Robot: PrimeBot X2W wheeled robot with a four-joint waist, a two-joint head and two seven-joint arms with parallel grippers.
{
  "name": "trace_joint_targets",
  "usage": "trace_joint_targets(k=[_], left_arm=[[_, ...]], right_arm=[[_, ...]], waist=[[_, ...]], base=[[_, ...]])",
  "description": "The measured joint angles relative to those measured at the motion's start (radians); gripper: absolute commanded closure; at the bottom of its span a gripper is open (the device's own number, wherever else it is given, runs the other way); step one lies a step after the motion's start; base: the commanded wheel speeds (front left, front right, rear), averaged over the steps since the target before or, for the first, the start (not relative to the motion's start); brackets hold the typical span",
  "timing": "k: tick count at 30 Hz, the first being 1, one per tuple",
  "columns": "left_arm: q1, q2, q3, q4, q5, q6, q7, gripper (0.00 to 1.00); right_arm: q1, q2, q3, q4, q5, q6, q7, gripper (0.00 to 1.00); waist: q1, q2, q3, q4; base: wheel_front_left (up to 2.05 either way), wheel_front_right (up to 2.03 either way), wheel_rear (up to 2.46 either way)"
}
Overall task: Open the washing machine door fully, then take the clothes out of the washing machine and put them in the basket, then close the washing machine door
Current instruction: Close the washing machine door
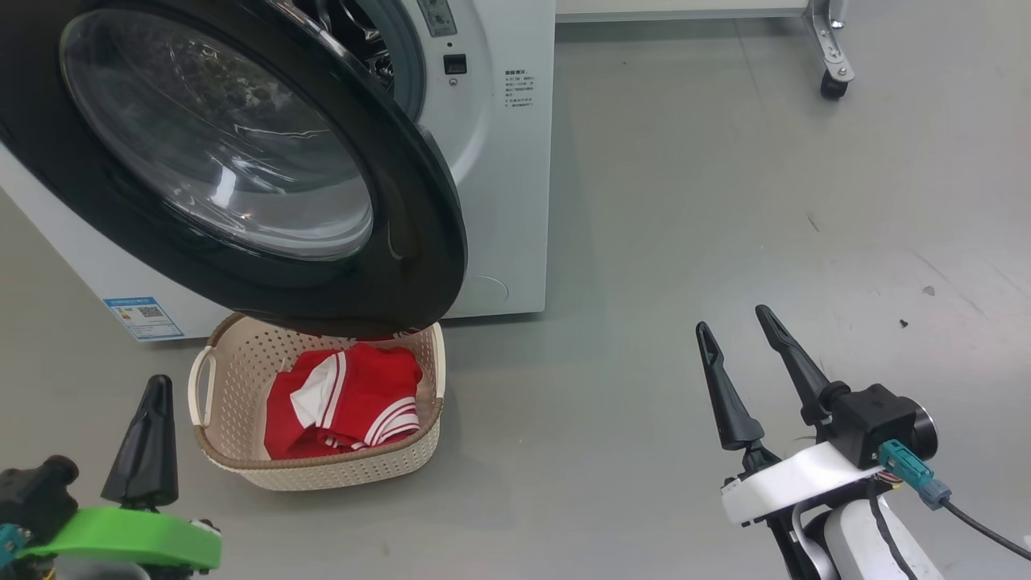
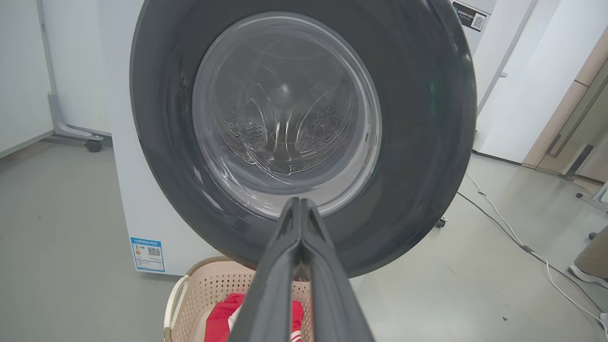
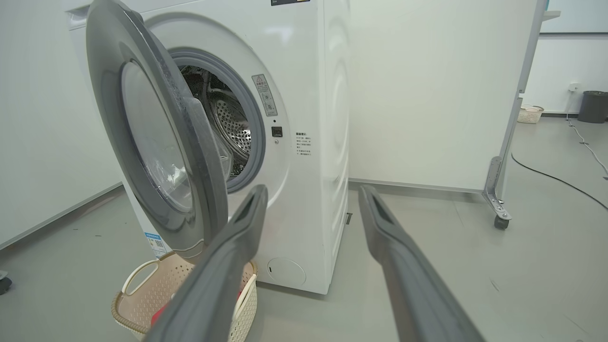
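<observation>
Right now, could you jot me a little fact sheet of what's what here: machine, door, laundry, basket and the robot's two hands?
Washing machine: white front-loader, standing on the grey floor
Door: round, black, partway open, lower edge over the basket
Clothes: red with white stripes, lying in the basket
Basket: cream, on the floor before the machine
Left hand: shut, empty, low beside the basket
Right hand: open, empty, over the floor

One washing machine (image 1: 503, 161), one door (image 1: 423, 242), one basket (image 1: 242, 358), one clothes heap (image 1: 362, 395), four fingers (image 1: 725, 399)
</observation>
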Motion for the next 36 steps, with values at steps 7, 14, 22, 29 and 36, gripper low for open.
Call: trace_joint_targets(k=[7, 14, 22, 29, 36], left_arm=[[0.030, -0.026, 0.000, 0.012, 0.032, 0.024, 0.000, 0.00], [0.041, -0.057, -0.002, 0.015, 0.055, 0.033, 0.000, 0.00], [0.041, -0.069, -0.001, 0.014, 0.100, 0.033, 0.000, 0.00], [0.044, -0.092, 0.009, 0.002, 0.125, 0.033, 0.000, 0.00], [0.048, -0.101, 0.018, -0.003, 0.167, 0.032, 0.000, 0.00]], right_arm=[[0.001, 0.003, 0.005, 0.002, 0.000, 0.005, 0.000, 0.00], [0.002, 0.006, 0.005, 0.010, 0.000, 0.009, 0.000, 0.00], [0.002, 0.009, 0.002, 0.015, -0.002, 0.011, 0.000, 0.00], [0.005, 0.010, 0.000, 0.017, -0.008, 0.014, 0.000, 0.00], [0.016, 0.012, -0.004, 0.022, -0.009, 0.018, 0.000, 0.00]], waist=[[0.0000, 0.0000, -0.001, 0.008], [0.0000, 0.0000, -0.006, 0.010], [0.0000, 0.0000, -0.015, 0.009], [0.0000, 0.0000, -0.024, 0.009], [0.0000, 0.0000, -0.030, 0.010]], base=[[0.00, 0.00, 0.00], [0.00, 0.00, 0.00], [0.00, 0.00, 0.00], [0.00, 0.00, 0.00], [0.00, 0.00, 0.00]])
